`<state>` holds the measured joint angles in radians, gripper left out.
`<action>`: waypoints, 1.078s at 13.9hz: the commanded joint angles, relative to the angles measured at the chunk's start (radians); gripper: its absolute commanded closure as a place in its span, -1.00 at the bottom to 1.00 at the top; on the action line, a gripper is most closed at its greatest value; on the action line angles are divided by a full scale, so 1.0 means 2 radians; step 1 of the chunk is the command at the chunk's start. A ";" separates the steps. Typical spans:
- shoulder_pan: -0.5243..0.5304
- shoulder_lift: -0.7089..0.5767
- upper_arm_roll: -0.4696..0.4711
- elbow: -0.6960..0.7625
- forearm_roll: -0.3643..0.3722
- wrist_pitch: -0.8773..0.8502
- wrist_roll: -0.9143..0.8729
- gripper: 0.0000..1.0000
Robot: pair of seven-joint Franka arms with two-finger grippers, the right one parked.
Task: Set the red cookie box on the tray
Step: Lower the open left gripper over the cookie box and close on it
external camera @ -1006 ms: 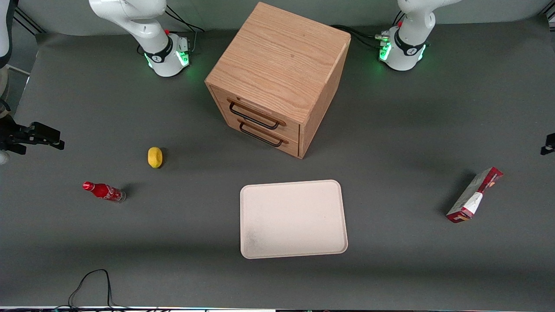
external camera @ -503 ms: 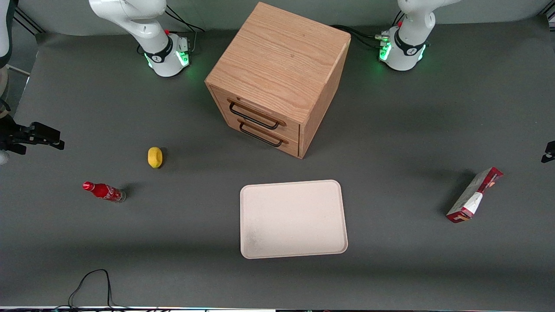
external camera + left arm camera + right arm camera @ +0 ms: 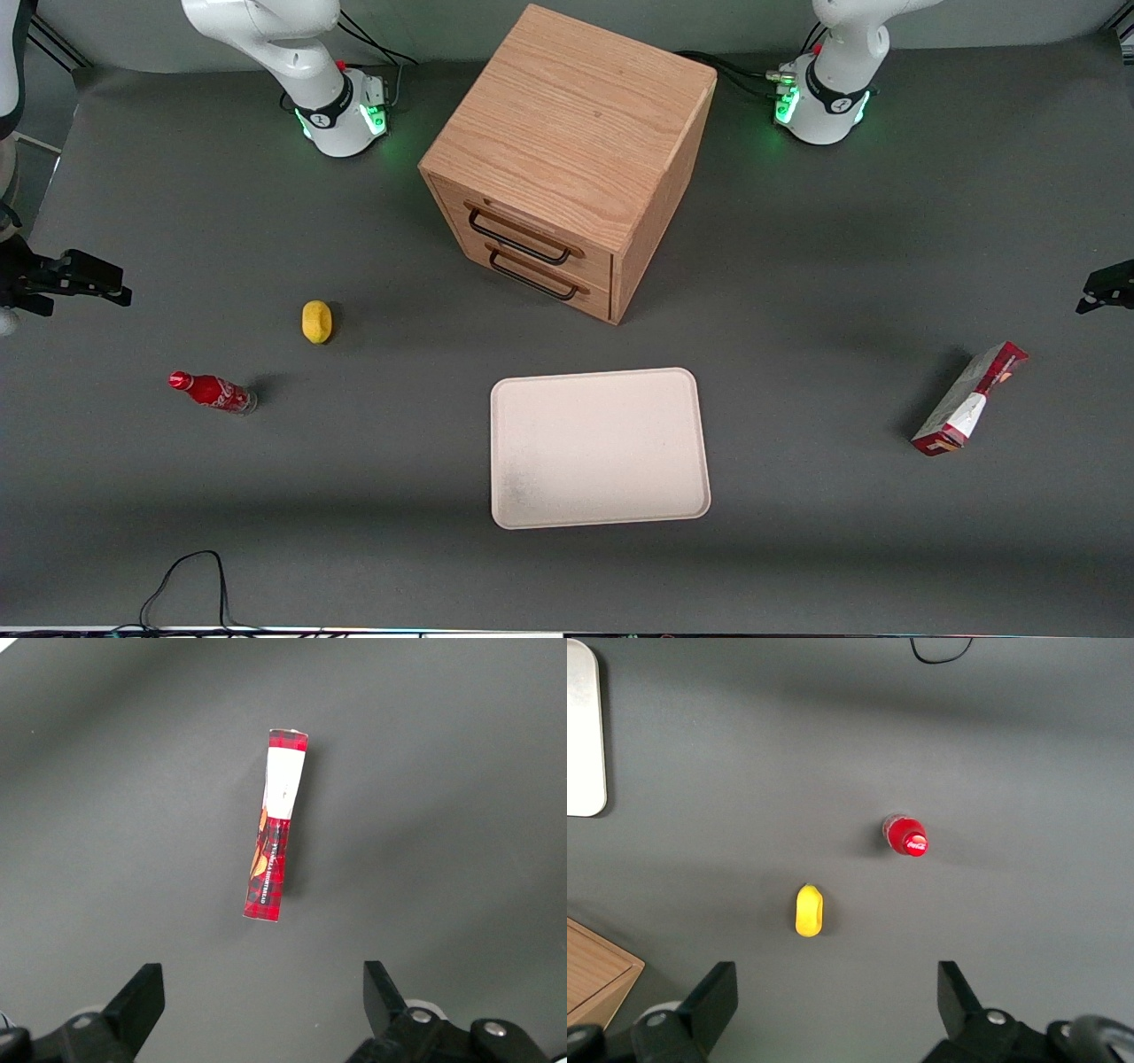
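The red cookie box (image 3: 970, 399) lies on the grey table (image 3: 842, 266) toward the working arm's end, well apart from the tray (image 3: 600, 447). It is a long thin carton, dark red with a white section, and it lies at an angle, with one short end nearer to the front camera than the other. In the left wrist view the red cookie box (image 3: 275, 823) rests alone on the table, and nothing touches it.

The end effector (image 3: 261, 997) hangs above the table with its two fingers (image 3: 140, 999) wide apart, and the box shows between and ahead of them. In the front view only a small dark part of the end effector (image 3: 1107, 286) shows at the edge, farther from the camera than the box.

The tray is cream-white and lies flat in front of the wooden cabinet (image 3: 567, 159), which has two drawers with dark handles. Toward the parked arm's end lie a yellow lemon (image 3: 316, 321) and a small red soda bottle (image 3: 213, 392), near each other
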<state>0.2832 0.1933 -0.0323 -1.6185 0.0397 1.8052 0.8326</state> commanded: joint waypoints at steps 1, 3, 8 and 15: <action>-0.004 -0.011 0.003 -0.038 0.004 0.038 0.006 -1.00; -0.004 0.016 0.003 -0.057 0.004 0.081 0.009 -1.00; -0.006 0.082 0.003 -0.103 0.002 0.197 0.009 -1.00; -0.014 0.120 0.003 -0.136 0.002 0.264 0.010 -1.00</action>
<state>0.2689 0.4498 -0.0340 -1.8444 0.0398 2.2897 0.8396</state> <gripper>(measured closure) 0.000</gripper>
